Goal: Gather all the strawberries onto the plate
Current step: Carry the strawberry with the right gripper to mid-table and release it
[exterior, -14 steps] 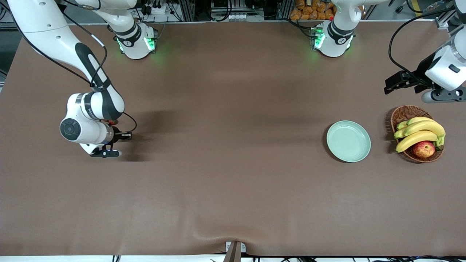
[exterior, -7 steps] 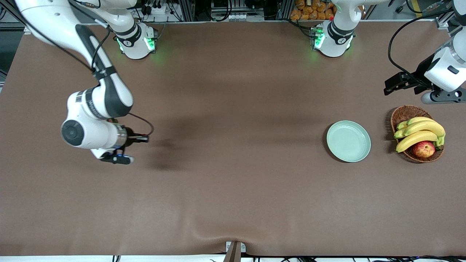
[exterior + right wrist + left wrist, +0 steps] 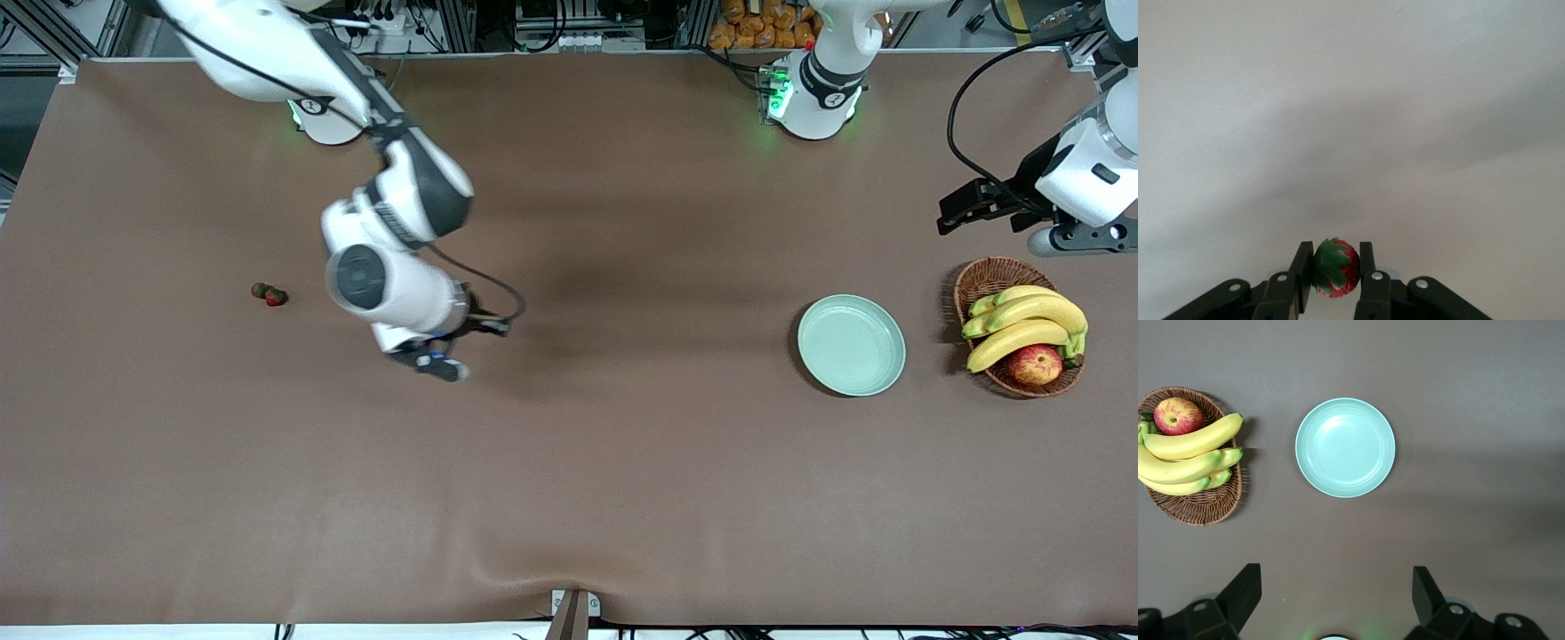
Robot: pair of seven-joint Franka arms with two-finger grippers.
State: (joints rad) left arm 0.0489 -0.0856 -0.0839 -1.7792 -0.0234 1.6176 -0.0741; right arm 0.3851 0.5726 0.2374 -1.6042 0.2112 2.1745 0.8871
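My right gripper (image 3: 1335, 246) is shut on a small red strawberry (image 3: 1337, 269) with a green leafy top, held between both fingers. In the front view that gripper (image 3: 495, 326) hangs over the bare tablecloth, between the middle and the right arm's end; the berry is hidden there. Two more strawberries (image 3: 269, 294) lie touching each other on the cloth toward the right arm's end. The pale mint-green plate (image 3: 851, 345) sits toward the left arm's end with nothing on it and shows whole (image 3: 1345, 447) in the left wrist view. My left gripper (image 3: 953, 210) waits open (image 3: 1336, 579) in the air.
A brown wicker basket (image 3: 982, 277) stands beside the plate at the left arm's end, holding bananas (image 3: 1022, 324) and a red-yellow apple (image 3: 1035, 364). The left wrist view shows the basket (image 3: 1198, 510) too. The tablecloth has a ripple (image 3: 533, 556) at its front edge.
My right arm has swung from the right arm's end of the table toward the middle with the strawberry in its grip. The two berries it covered now show. The left arm has stayed put.
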